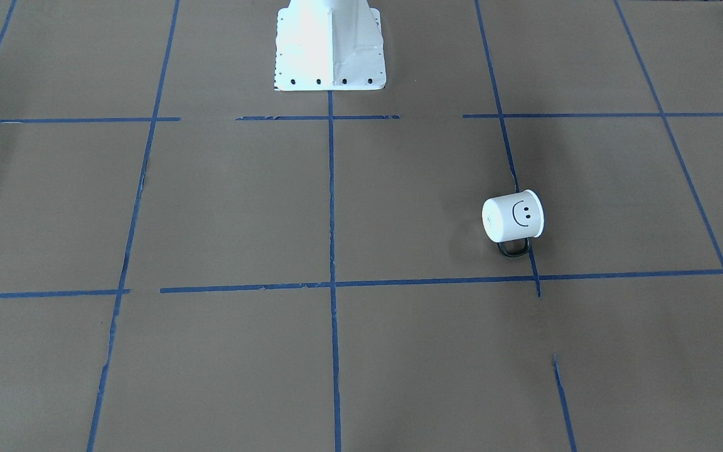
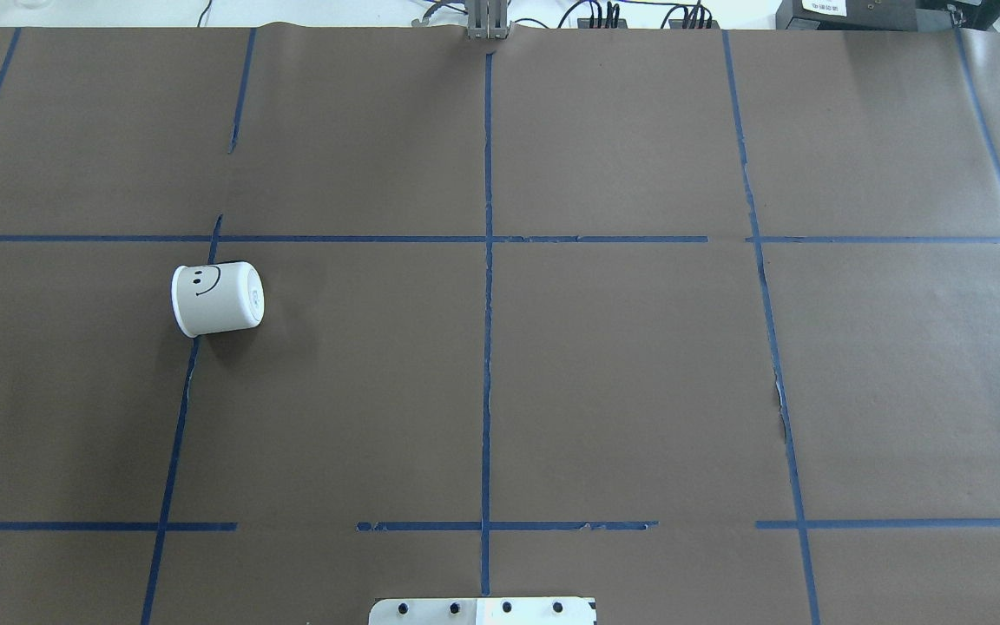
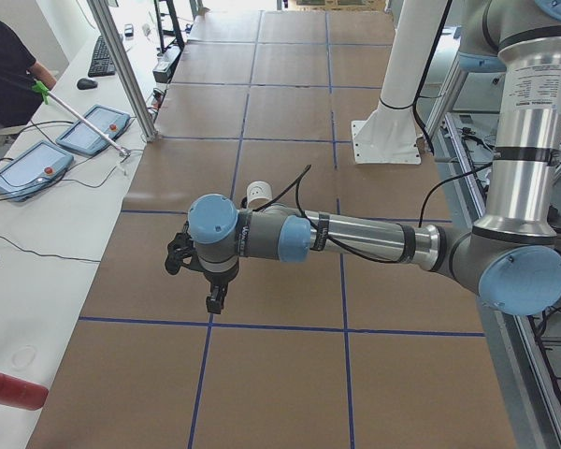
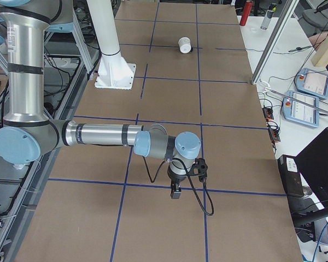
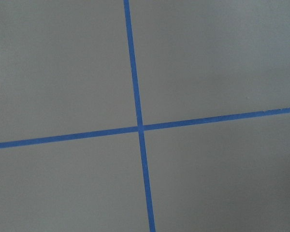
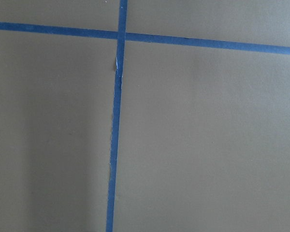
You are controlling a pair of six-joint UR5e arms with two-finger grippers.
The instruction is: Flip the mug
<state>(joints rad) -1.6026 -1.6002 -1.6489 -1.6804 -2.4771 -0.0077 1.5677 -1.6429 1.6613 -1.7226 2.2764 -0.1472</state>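
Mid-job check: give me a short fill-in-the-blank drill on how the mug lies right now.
1. The small white enamel mug with a black smiley face lies on its ____ on the brown paper-covered table.
2. In the overhead view it sits in the robot's ____ half of the table.
3. It lies across a tape line coloured ____.
4. Its thin black loop handle points ____ the white robot base.

Missing words: side; left; blue; away from.

Overhead and front cameras, facing oppositely, share the mug [image 2: 218, 299].
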